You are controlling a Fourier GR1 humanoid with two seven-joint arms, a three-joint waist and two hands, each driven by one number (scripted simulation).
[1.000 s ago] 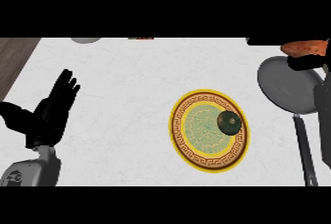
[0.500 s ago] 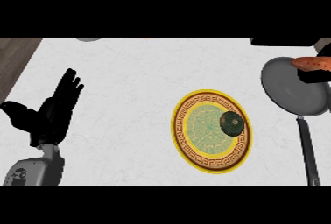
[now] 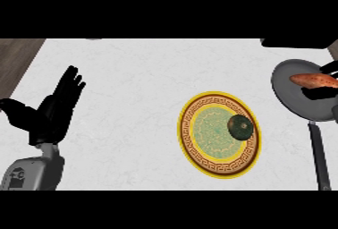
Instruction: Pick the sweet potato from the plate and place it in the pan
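White counter [image 3: 132, 67]: your right hand [image 3: 325, 89] pinches potato [image 3: 314, 80] over pan [image 3: 297, 96], frame right; left hand [image 3: 52, 112] spread, left.

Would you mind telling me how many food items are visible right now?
2. The sweet potato is held by the right hand over the pan; a dark green item lies on the plate, right side. Others may be hidden.

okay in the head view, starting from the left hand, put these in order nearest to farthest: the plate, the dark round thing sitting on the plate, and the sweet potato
From the left hand, resting open at the view's left:
1. Plate, mid-counter; its left rim lies nearest.
2. Dark round thing, on the plate's right side.
3. Sweet potato, far right, held by the right hand over the pan.
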